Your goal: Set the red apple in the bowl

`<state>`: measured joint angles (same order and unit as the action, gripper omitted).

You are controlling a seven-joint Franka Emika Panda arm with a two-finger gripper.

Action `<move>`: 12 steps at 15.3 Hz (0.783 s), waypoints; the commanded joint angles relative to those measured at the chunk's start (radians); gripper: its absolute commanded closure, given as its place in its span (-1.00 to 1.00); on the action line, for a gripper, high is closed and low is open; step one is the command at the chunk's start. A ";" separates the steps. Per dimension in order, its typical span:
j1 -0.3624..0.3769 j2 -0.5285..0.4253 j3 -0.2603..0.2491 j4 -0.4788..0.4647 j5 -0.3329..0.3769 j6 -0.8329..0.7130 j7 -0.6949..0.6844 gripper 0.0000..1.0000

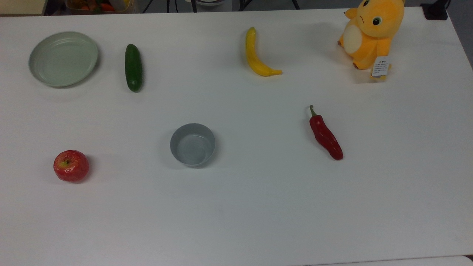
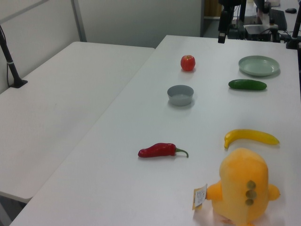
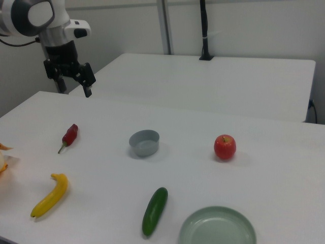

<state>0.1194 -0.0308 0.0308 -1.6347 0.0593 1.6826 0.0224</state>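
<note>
Nothing grasped yet: we hold our gripper spread and empty, high at the right view's upper left, while the red apple waits right of the empty bowl on the surface.

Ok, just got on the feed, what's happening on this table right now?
Nothing is being handled yet. The end effector hangs open in the air above the table's edge, holding nothing. The red apple sits on the white table, apart from the empty bowl.
</note>
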 commanded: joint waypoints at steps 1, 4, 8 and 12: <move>-0.010 -0.005 0.014 -0.011 0.010 0.017 0.001 -1.00; -0.010 -0.004 0.014 -0.011 0.010 0.017 0.001 -1.00; -0.010 -0.003 0.014 -0.013 0.010 0.017 0.001 -1.00; 0.012 0.025 0.017 -0.013 0.005 0.022 0.005 -1.00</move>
<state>0.1199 -0.0256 0.0335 -1.6362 0.0593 1.6826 0.0224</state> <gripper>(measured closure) 0.000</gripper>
